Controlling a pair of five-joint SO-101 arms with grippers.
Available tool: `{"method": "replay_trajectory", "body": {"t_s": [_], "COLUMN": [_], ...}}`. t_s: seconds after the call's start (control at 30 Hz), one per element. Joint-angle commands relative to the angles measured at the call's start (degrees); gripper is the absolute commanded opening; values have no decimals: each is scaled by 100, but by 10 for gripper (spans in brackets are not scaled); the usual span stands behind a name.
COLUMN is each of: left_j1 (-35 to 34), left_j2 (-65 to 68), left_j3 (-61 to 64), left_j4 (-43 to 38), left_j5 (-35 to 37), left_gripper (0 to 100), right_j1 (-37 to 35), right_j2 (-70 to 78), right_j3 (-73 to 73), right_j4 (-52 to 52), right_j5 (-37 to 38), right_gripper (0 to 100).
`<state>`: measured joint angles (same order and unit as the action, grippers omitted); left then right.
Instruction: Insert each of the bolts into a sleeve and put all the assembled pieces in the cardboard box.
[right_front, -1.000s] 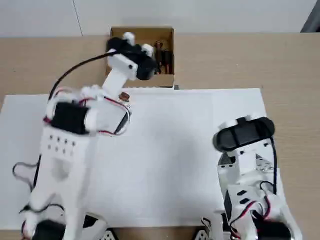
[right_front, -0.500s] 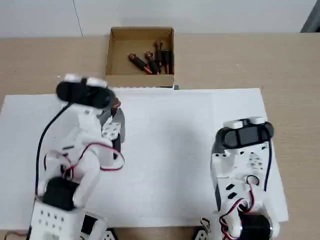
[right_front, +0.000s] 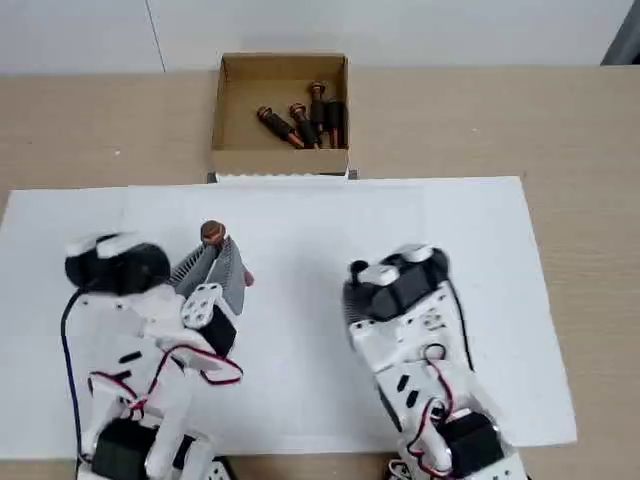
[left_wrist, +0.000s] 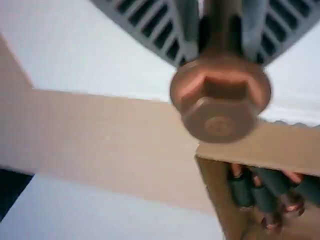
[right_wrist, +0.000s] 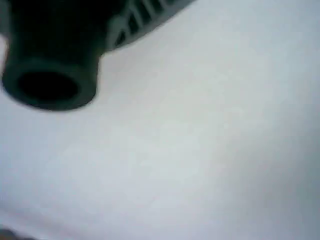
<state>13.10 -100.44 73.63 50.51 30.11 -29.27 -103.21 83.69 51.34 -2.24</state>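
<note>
Inside left claw (right_front: 214, 250), a bolt (left_wrist: 220, 97); inside right claw (right_wrist: 75, 35), a sleeve (right_wrist: 50, 82).

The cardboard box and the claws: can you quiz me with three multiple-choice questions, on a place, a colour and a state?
1. Where is the cardboard box?
A) on the bare table beyond the white sheet
B) on the sheet between the arms
C) in a claw
2. What colour is the bolt in the left claw?
A) blue
B) copper
C) white
3. The right claw is:
A) open and empty
B) shut on a bolt
C) shut on a black sleeve
Answers:
1 A: wood lies under it, past the sheet's far edge.
2 B: its hex head shows copper.
3 C: the sleeve sits in its grip.
</note>
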Motion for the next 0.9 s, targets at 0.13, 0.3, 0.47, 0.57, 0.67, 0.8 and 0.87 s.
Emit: {"method": "replay_trajectory", "body": {"t_s": [0.13, 0.3, 0.47, 0.57, 0.67, 0.8, 0.87], "left_j1": [62, 422, 721, 774, 782, 782, 809], "left_j2": [-360, -378, -378, -378, -378, -378, -378], "left_j3": [92, 75, 75, 75, 75, 84, 92], "left_j4": [-176, -176, -176, -176, -176, -176, -176], "left_j5": [712, 923, 923, 923, 923, 932, 932], "left_gripper": [6, 6, 6, 6, 6, 6, 6], "right_j1": [-980, -1323, -1420, -1420, -1420, -1420, -1420], "right_j2": [-66, -66, -66, -66, -66, -66, -66], "right_j3": [378, 589, 774, 774, 765, 747, 738], "right_j4": [-734, -927, -1297, -1429, -1429, -1508, -1525], "right_j5": [-26, 9, 607, 774, 914, 923, 923], "right_gripper": [2, 2, 2, 2, 2, 2, 2]}}
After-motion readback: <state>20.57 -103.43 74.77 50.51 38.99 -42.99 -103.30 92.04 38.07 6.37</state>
